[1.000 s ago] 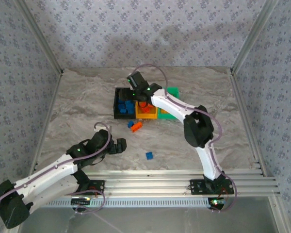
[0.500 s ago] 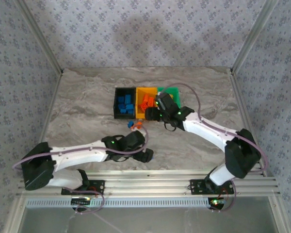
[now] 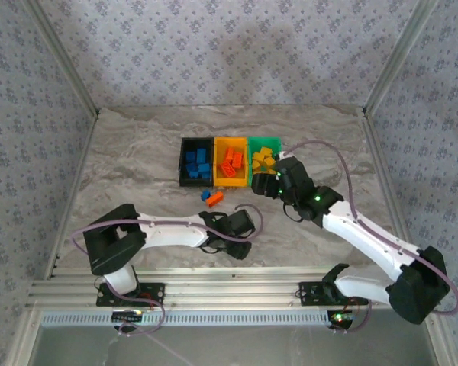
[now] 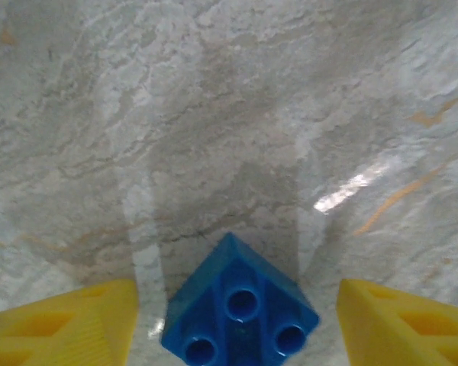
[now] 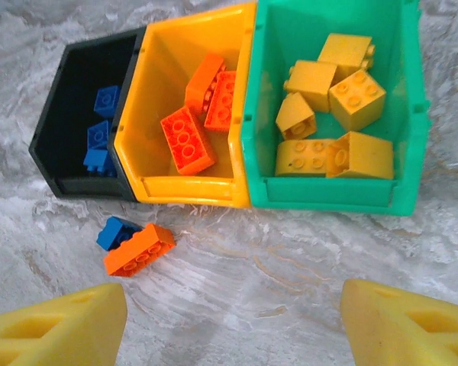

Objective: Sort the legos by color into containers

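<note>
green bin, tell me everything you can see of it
The green bin is a glossy plastic box with an open top. It stands upright on the marble table at one end of the row, with one side against the yellow bin. About six yellow bricks lie jumbled inside.

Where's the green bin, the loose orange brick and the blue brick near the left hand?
green bin (image 5: 332, 192): right wrist view, front wall.
orange brick (image 5: 140, 249): right wrist view, smooth side.
blue brick (image 4: 240, 309): left wrist view, studded top.
</note>
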